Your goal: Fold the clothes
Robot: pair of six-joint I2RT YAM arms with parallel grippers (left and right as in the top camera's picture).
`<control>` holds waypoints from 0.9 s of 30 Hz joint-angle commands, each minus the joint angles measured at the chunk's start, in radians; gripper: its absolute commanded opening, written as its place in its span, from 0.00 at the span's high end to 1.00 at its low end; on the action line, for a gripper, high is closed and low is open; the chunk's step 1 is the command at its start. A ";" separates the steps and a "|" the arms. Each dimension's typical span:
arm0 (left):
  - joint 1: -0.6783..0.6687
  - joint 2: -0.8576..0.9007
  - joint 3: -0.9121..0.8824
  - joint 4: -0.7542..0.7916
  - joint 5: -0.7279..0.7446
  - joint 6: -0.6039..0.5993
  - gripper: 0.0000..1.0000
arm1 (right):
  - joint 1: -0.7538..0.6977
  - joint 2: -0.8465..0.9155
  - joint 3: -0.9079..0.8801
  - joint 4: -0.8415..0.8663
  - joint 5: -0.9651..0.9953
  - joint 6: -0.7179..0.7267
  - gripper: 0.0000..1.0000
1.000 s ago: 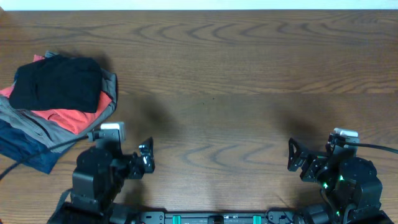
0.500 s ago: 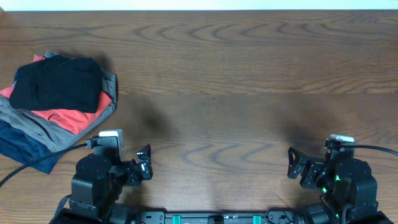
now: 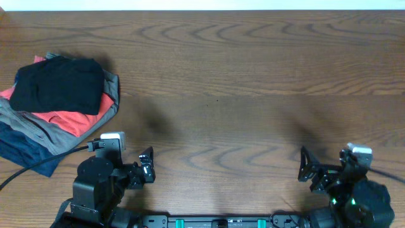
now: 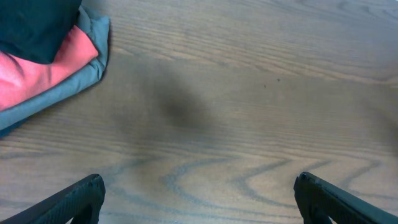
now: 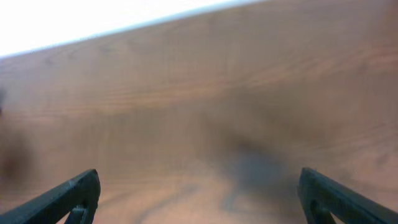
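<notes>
The black shirt (image 3: pixel 58 85) lies folded on the garment pile (image 3: pixel 38 126) at the upper left of the worktop (image 3: pixel 240 76). Left hand (image 3: pixel 147 165) and right hand (image 3: pixel 305 168) sit released and empty at the bottom edge. Folding looks done; the next move probably calls only for parking the arms.

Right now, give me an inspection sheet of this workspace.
Surface: wooden table, bare wood across the middle and right.
Job's things: black shirt, folded compactly, on top of the pile at the far left.
Clutter: coral-red garment, grey garment and navy garment, stacked under it.
Grippers: left gripper and right gripper open, holding nothing, near the front edge.
Cables: black cable crosses the pile's near corner; second cable leaves the right arm.
Surroundings: white strip beyond the far edge; nothing else seen.
</notes>
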 commanded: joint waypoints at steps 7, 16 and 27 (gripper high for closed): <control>-0.004 -0.004 0.000 -0.003 -0.011 -0.009 0.02 | -0.051 -0.166 -0.216 0.298 -0.062 -0.301 0.01; -0.004 -0.004 0.000 -0.003 -0.011 -0.009 0.02 | -0.053 -0.174 -0.503 0.720 -0.088 -0.468 0.01; -0.004 -0.004 0.000 -0.003 -0.011 -0.009 0.02 | -0.052 -0.174 -0.644 0.829 -0.158 -0.440 0.01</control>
